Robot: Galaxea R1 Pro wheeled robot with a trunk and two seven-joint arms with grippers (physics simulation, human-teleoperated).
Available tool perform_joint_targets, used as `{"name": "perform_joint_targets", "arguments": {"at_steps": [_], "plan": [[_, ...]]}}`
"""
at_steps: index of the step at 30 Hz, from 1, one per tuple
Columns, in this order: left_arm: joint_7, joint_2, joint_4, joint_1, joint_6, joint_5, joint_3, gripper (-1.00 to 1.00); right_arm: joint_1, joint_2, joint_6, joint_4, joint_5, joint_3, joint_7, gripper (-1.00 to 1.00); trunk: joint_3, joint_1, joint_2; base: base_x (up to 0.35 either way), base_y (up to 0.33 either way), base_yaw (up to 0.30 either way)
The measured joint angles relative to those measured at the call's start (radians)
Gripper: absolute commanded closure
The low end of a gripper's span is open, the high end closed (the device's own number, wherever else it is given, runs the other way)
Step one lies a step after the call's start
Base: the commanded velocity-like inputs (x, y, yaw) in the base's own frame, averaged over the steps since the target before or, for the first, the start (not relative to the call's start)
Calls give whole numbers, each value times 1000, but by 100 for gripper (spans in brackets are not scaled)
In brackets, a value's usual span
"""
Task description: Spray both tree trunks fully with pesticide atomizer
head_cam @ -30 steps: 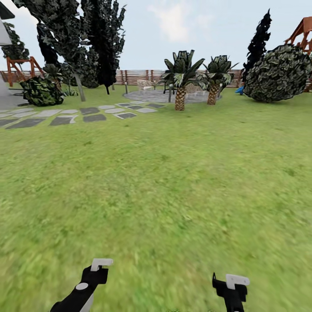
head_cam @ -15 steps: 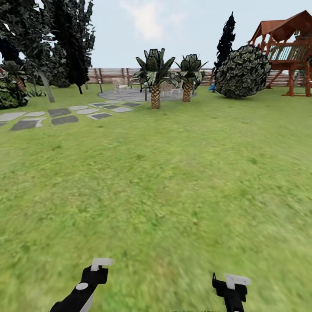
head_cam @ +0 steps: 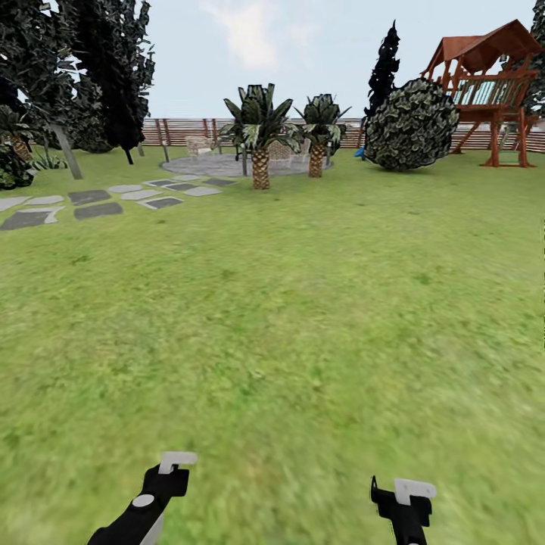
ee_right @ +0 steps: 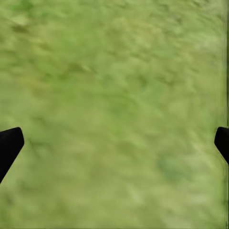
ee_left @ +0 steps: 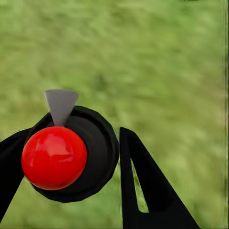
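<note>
Both grippers sit low in the head view, black with pale grey finger pads: the left gripper holds the pesticide atomizer, and the right gripper hangs over the lawn, holding nothing. From here I cannot tell how wide either one stands.

Far past the grippers, two short palms stand before a brown slat fence. Grey stepping stones lie to the left of the palms, dark trees rise beyond the stones, and a round bush and a red-brown wooden play tower stand to the palms' right. The atomizer can be made out in the left wrist view, and no writing can be read.

Left wrist view: a red ball in a black round housing, with a black finger beside it, over blurred grass.

Right wrist view: two black fingertips sit at opposite edges, spread wide apart, with grass between them.
</note>
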Motion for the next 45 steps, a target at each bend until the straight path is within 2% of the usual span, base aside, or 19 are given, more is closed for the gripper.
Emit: {"name": "perform_joint_targets", "arguments": {"at_steps": [9,45], "plan": [[0,1,-1,0,0,0,1,100,0,4,0,7,-7,-1,-1,-100,0,0,0,0,-270,-160],[0,2,-1,0,1,0,3,100,0,6,0,8,-7,-1,-1,-100,0,0,0,0,-270,-297]]}}
